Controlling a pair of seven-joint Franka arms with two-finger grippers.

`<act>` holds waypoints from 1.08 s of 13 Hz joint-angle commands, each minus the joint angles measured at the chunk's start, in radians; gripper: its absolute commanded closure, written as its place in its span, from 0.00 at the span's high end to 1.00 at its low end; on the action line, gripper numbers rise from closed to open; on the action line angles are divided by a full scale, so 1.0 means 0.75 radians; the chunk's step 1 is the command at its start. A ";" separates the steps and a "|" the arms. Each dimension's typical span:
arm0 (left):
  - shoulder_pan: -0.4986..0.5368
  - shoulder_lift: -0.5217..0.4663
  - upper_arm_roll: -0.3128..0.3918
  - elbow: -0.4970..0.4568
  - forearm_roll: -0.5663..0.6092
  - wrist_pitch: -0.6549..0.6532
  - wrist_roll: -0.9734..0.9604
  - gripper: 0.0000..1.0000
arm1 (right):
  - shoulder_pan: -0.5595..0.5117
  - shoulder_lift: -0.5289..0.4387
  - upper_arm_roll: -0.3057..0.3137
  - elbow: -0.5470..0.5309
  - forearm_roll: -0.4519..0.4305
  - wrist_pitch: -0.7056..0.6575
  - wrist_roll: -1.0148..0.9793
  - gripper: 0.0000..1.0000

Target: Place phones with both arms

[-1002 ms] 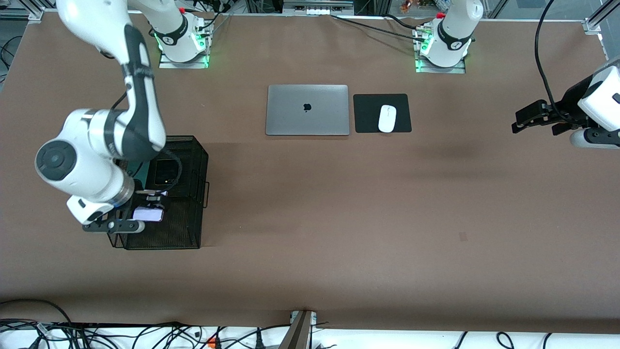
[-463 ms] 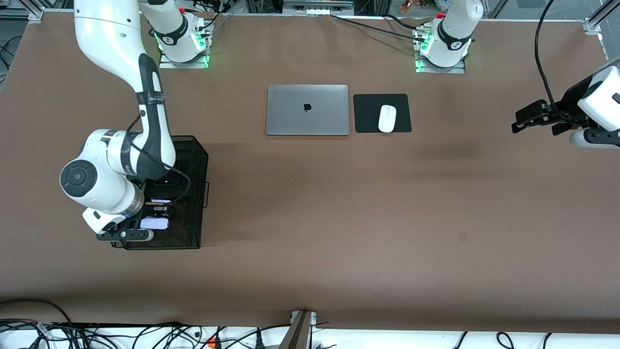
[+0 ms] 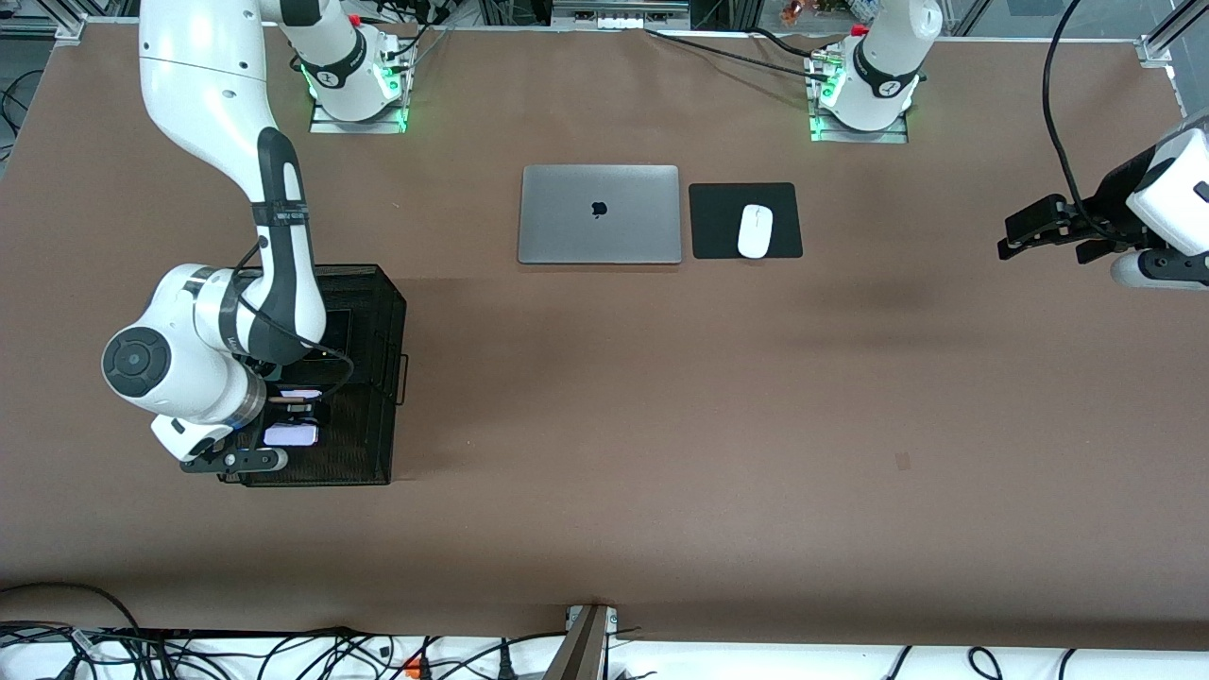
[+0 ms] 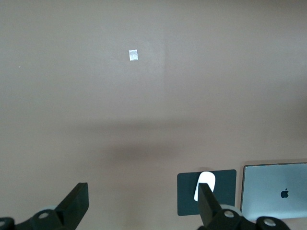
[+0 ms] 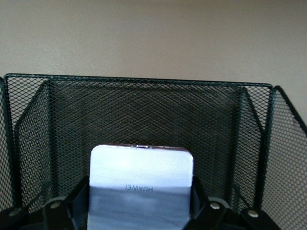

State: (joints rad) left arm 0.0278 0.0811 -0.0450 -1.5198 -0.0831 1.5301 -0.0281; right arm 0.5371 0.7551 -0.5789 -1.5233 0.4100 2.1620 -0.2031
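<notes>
Over the black mesh basket at the right arm's end of the desk, the right tool pinches the pale lilac-white phone by its two long edges. In the right wrist view the phone sits square between the jaws with the basket wall ahead, a grip that keeps the slab level for setting down inside.

Judged from these views, the task stands near its end: no phone lies on the open desk.

At 3 o'clock in the front view, the left tool waits with jaws spread, over bare desk, clear of the laptop and mouse at 12 o'clock.
</notes>
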 commanded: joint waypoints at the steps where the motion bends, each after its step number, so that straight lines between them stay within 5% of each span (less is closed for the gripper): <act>1: 0.010 -0.028 -0.012 -0.017 0.009 -0.005 0.007 1.00 | -0.010 0.002 0.025 -0.006 0.081 0.028 -0.030 0.33; 2: 0.010 -0.028 -0.012 -0.017 0.009 -0.005 0.007 1.00 | -0.012 0.002 0.025 -0.006 0.104 0.028 -0.030 0.71; 3: 0.010 -0.028 -0.012 -0.017 0.009 -0.005 0.007 1.00 | -0.015 0.002 0.025 -0.004 0.112 0.030 -0.026 0.94; 8: 0.010 -0.028 -0.012 -0.015 0.009 -0.005 0.009 1.00 | -0.013 -0.017 0.015 0.039 0.110 -0.001 -0.028 0.99; 14: 0.010 -0.028 -0.012 -0.015 0.009 -0.007 0.009 1.00 | -0.004 -0.100 -0.138 0.278 0.112 -0.579 0.009 0.99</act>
State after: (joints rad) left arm 0.0278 0.0791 -0.0451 -1.5198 -0.0831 1.5301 -0.0281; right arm 0.5372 0.7222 -0.6529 -1.3508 0.4742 1.8585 -0.2009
